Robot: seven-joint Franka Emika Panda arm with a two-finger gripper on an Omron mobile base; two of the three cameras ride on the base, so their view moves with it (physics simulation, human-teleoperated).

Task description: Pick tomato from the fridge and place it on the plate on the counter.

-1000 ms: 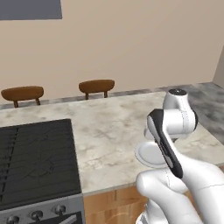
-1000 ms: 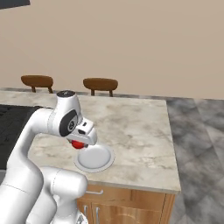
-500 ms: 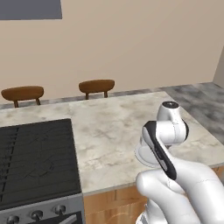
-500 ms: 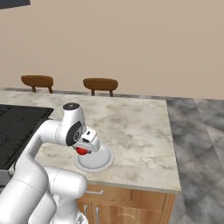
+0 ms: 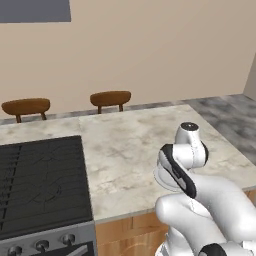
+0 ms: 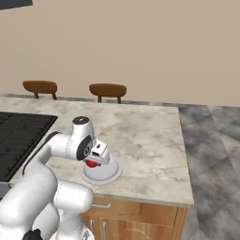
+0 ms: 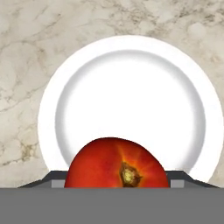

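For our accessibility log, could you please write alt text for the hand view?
A red tomato sits at the bottom of the frame, held by the gripper directly above a white plate. The plate rests on a beige marbled counter.

Black stove top [image 5: 40, 180] w/ knobs (front edge); two brown chairs [image 5: 110, 98] [image 5: 26, 106] behind, grey floor [image 6: 211, 140].

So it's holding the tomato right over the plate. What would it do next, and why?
Probably open its gripper and let go. The tomato hangs low over one side of the white plate on the counter, so a small drop should land it there.
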